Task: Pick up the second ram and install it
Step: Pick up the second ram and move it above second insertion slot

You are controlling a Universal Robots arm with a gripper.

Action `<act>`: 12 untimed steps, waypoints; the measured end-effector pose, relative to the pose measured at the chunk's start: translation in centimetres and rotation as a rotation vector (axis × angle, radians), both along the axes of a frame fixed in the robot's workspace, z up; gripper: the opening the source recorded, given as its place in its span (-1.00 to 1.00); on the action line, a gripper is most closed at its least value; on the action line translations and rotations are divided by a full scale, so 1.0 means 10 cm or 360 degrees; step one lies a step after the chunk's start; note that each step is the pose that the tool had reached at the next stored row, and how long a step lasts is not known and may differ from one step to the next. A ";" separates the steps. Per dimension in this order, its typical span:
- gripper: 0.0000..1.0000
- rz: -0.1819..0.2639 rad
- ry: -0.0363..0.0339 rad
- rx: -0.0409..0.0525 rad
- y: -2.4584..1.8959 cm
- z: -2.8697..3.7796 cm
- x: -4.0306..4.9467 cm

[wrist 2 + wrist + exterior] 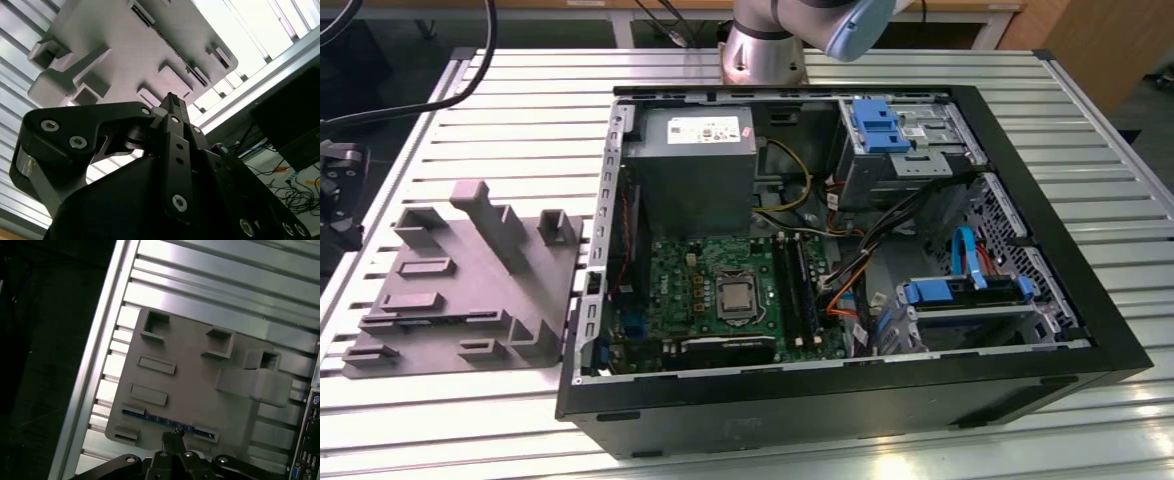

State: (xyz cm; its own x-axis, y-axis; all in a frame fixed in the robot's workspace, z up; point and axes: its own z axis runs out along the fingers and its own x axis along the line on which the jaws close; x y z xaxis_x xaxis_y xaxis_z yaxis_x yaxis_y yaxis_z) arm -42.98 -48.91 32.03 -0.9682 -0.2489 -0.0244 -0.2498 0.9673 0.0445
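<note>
The second ram [167, 420] shows as a thin dark-blue strip standing on edge in a long slot of the grey holder block [200, 370]. In the first wrist view my gripper [174, 434] hangs well above that slot, its two fingertips pressed together with nothing between them. From the second wrist view the gripper [171, 98] points down at the same holder block [125, 45], whose long slot runs as a dark line. In the exterior view the holder block [467, 290] lies left of the open computer case [854, 400]. The black memory slots [794, 285] sit on the green motherboard [687, 285].
The slotted aluminium table [520, 130] carries both the case and the holder. Inside the case are a grey power supply [694, 160], blue drive brackets [878, 125] and loose cables [854, 285]. The arm's base [767, 45] stands behind the case. The table edge [95, 370] runs beside the holder.
</note>
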 end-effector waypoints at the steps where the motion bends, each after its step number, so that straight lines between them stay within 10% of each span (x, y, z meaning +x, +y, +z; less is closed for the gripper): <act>1: -0.79 0.0015 0.0000 0.0000 0.000 0.000 0.000; 12: -0.79 0.0204 0.0000 0.0000 0.000 -0.002 0.000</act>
State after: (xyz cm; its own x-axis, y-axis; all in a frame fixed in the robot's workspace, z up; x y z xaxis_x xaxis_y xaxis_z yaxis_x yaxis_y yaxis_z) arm -42.98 -48.91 32.01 -0.9285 -0.3706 -0.0244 -0.3714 0.9274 0.0444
